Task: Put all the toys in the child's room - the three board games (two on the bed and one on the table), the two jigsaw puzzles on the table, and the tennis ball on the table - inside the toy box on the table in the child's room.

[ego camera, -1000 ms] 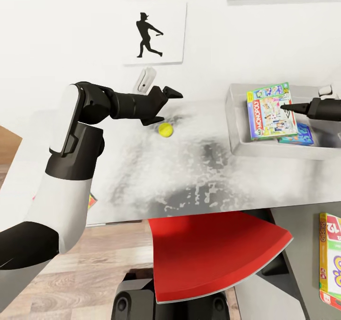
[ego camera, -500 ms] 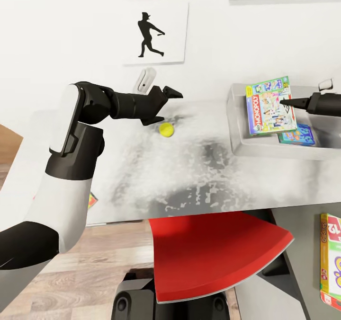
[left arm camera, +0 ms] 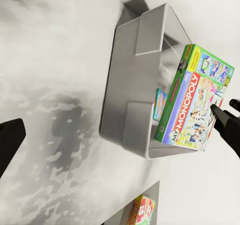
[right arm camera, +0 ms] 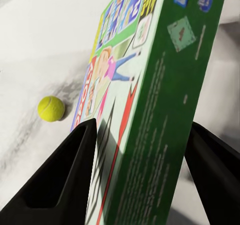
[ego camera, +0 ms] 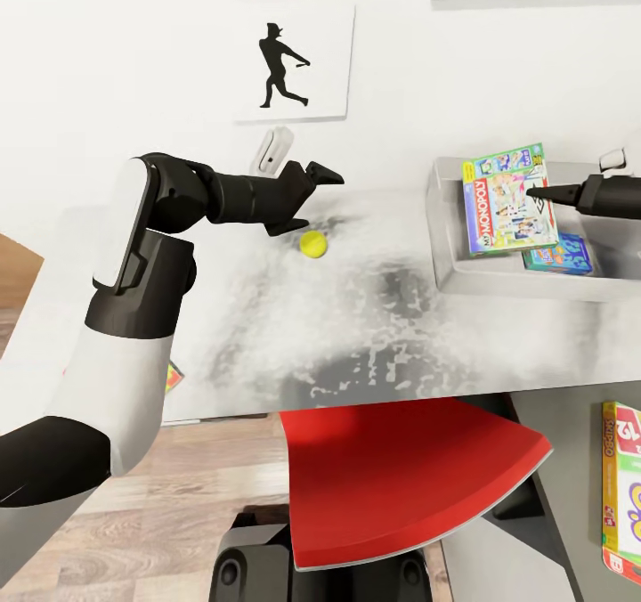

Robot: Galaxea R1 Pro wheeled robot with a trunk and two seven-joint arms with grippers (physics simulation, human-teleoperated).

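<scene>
The right gripper [ego camera: 538, 194] is clamping the glossy flat green Monopoly box [ego camera: 507, 201] tilted over the shallow light-grey toy box [ego camera: 442, 255] at the table's [ego camera: 356, 335] right end, partly covering the blue box [ego camera: 561, 255]. The left gripper [ego camera: 313, 199] is hovering, fingers apart, over the fuzzy tennis ball [ego camera: 312, 244] near the back edge. Nothing is differing from half a second ago; the Skip-Bo box [ego camera: 620, 486] is cut off.

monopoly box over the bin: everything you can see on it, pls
The flat green-edged cardboard Monopoly board game has a white cover with cartoon figures and a purple-and-red side logo. It is tilted over the light-grey toy box, above a small blue game box. The right gripper has a finger on each face of it.
</scene>
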